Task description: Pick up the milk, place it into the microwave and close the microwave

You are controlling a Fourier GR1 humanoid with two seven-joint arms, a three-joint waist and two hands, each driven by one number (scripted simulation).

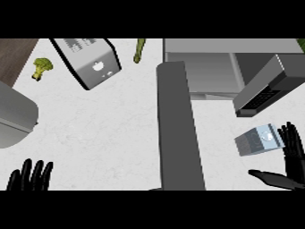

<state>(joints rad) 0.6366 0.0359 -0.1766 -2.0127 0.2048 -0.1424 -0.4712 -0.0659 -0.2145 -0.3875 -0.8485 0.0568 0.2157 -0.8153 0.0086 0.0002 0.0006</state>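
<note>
Grey microwave door [180, 129] beside milk [259, 140]

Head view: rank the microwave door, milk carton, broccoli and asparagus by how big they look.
1. Microwave door, by far the largest.
2. Milk carton.
3. Asparagus and broccoli look too alike to rank: the asparagus is longer, the broccoli wider.

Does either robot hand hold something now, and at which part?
Nothing is held. The right robot hand is open beside the milk; the left robot hand rests open, low left.
</note>
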